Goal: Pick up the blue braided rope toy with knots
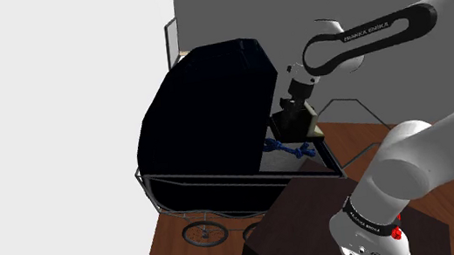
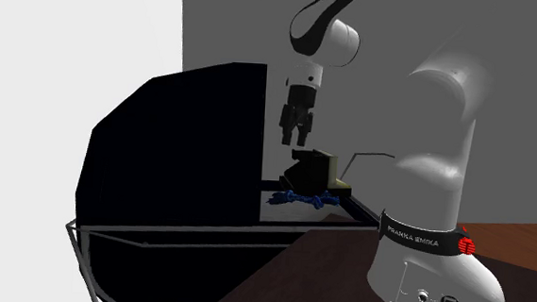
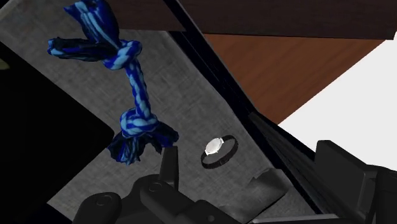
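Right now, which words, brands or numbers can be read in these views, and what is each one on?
"FRANKA EMIKA": white letters on the arm's dark upper link, shoulder view.
"FRANKA EMIKA": white letters on the black band around the arm's lower joint, second exterior view.
Lettering on that same band in the shoulder view: too small to read.
Blue rope toy and pram: no text.
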Action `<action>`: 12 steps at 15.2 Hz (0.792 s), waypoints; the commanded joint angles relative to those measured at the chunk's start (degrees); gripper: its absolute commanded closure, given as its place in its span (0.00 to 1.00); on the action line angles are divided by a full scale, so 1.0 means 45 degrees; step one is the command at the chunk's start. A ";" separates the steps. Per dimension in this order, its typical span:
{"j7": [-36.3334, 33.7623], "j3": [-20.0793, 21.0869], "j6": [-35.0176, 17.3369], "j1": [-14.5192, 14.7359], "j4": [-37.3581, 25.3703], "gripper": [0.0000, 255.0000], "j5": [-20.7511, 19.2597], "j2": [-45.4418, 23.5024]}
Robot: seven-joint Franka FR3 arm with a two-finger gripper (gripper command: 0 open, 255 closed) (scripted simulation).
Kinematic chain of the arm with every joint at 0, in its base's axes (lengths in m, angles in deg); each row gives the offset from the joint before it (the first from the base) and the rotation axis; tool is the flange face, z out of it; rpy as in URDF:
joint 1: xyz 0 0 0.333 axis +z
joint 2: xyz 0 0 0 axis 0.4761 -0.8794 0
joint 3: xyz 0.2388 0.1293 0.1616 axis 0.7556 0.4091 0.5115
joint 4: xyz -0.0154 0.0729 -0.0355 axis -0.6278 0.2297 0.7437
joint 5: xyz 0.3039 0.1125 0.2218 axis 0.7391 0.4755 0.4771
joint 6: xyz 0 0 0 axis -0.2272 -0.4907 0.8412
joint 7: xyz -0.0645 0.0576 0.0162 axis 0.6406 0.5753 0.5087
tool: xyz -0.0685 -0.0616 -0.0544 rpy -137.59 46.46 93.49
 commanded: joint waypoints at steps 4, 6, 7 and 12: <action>0.1378 -0.1157 -0.2593 -0.0019 0.0425 0.00 -0.0112 -0.2179; 0.2071 -0.1687 -0.3608 0.0113 0.0425 0.00 0.0081 -0.3222; 0.2468 -0.1972 -0.4110 0.0228 0.0391 0.00 0.0264 -0.3778; 0.4693 -0.3122 -0.6046 0.1062 0.0069 0.00 0.2074 -0.6261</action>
